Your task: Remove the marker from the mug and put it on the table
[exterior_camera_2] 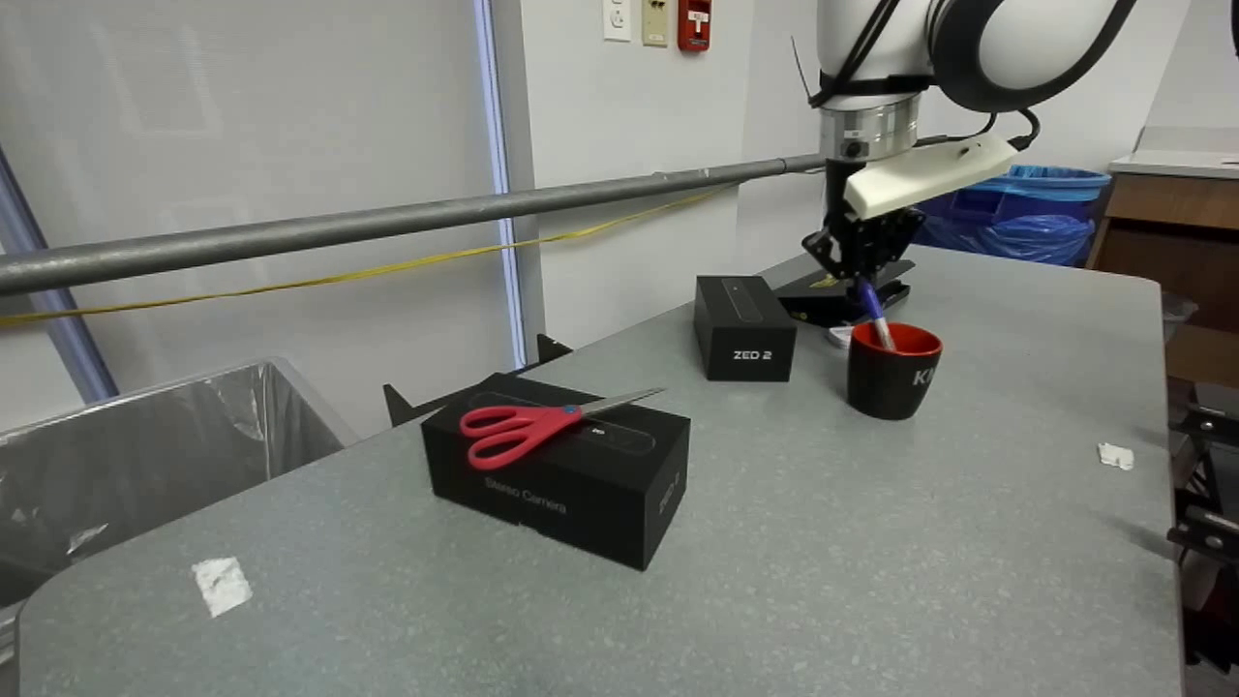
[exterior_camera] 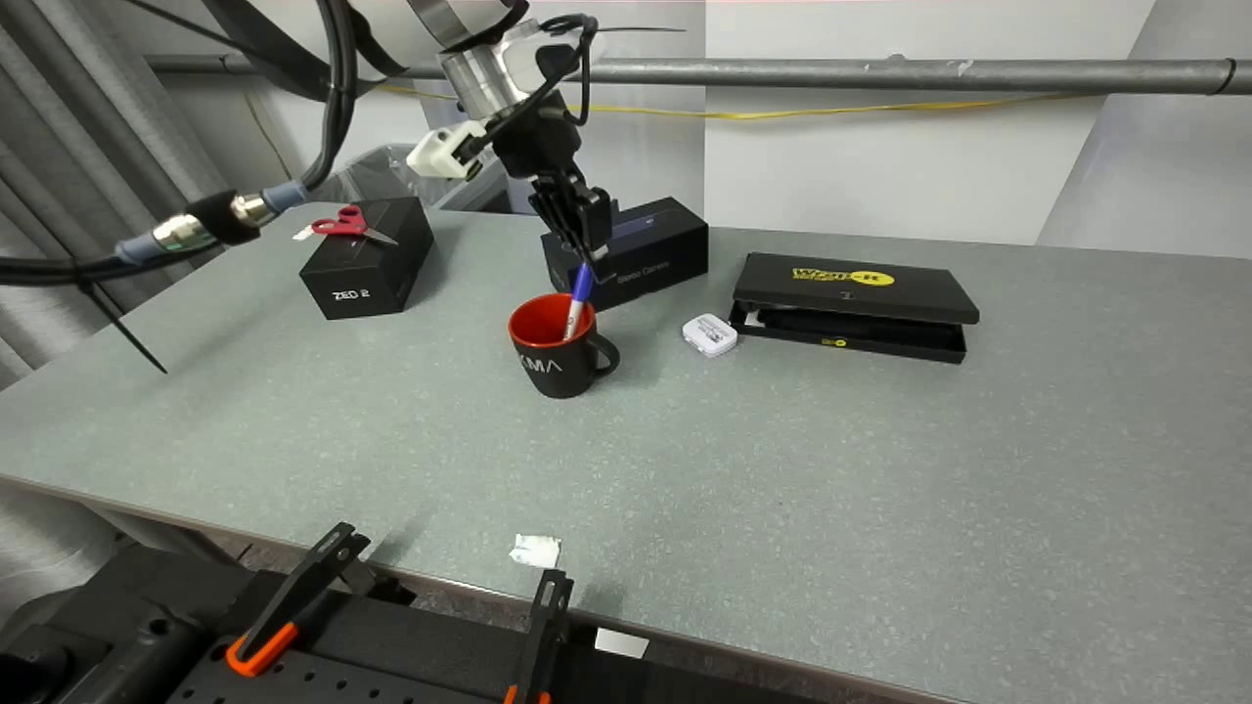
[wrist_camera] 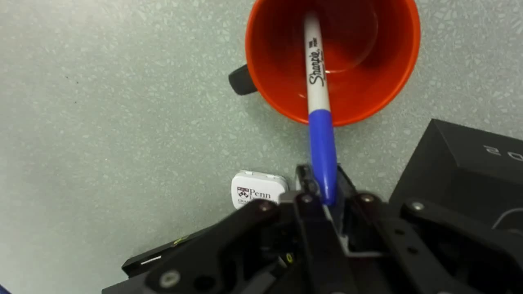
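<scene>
Grey speckled table [exterior_camera: 880, 508], white wall [exterior_camera: 910, 176] beyond. One mug [exterior_camera: 558, 372], black outside, red within, upright, handle at three o'clock in an exterior view. One marker [wrist_camera: 317, 87], leaning, white end down inside the mug, blue cap uppermost; I hold that cap clamped in my gripper [wrist_camera: 323, 180]. Around the mug, same view: black box [exterior_camera: 364, 266] topped with red scissors [exterior_camera: 342, 222], ten o'clock; another black box [exterior_camera: 653, 260], between one and two; small white tin [exterior_camera: 709, 334], three o'clock; white scrap [exterior_camera: 536, 550], six o'clock.
</scene>
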You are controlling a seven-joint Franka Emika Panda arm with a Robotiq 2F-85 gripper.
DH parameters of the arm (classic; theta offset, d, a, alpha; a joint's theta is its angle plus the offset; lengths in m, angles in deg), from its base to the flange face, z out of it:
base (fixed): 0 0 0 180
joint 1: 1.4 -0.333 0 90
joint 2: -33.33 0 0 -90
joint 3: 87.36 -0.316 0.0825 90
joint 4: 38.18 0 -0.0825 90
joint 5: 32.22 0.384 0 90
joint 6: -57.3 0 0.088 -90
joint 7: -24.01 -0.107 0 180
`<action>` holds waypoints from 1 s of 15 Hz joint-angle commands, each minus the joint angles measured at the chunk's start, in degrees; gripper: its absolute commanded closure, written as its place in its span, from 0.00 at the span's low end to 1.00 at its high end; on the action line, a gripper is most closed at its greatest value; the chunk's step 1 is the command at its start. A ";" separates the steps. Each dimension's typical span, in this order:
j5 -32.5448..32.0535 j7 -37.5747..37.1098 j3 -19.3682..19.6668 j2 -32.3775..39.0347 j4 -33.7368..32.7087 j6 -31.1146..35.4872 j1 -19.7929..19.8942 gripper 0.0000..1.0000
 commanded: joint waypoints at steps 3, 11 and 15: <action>3.28 2.66 -0.49 -14.59 7.45 1.60 1.93 0.97; 25.24 31.75 -8.50 -16.17 5.87 -3.52 0.69 0.97; 25.14 34.42 -12.28 -5.76 1.07 -6.09 -0.90 0.97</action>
